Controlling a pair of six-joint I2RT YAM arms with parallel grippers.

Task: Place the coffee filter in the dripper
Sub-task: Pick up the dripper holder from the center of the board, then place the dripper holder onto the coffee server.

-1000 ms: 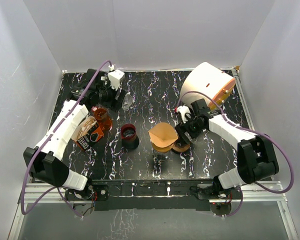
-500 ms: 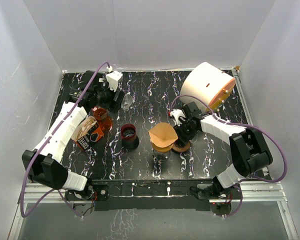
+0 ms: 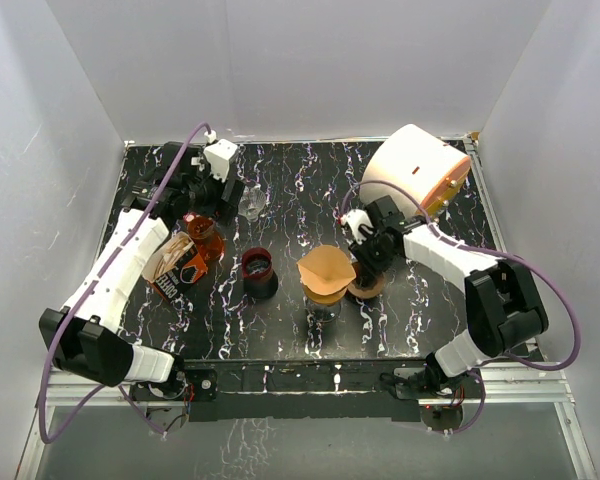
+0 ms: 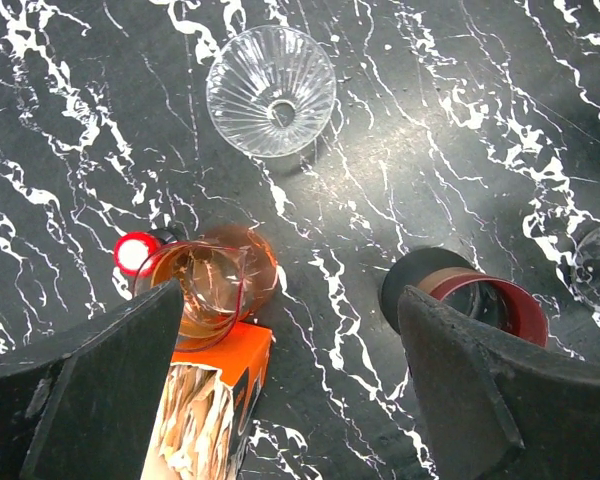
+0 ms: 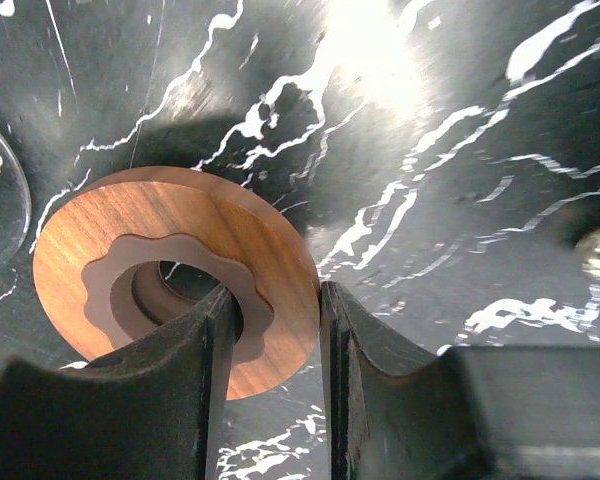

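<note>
A: Looking from above, where's the coffee filter [image 3: 326, 268]?
B: Centre frame, perched on a glass vessel [image 3: 322, 304], apart from the dripper [image 3: 250, 205] upper left.
A: Left wrist?
B: Left tool [image 4: 290, 315] spread wide, empty, above the table [image 4: 410, 150].
A: Right wrist?
B: Right tool [image 5: 275, 300] clamped on the wooden ring [image 5: 180, 212].

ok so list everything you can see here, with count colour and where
paper filter: 1, brown, centre
wooden ring: 1, brown, right of the filter
cup: 1, dark red, left of the filter
glass dripper: 1, clear, back left
glass jug: 1, amber, left
filter box: 1, orange, beside the jug
drum: 1, white and orange, back right
table: 1, black marble
left hand: 1, black, open, back left
right hand: 1, black, pinching the ring's rim
</note>
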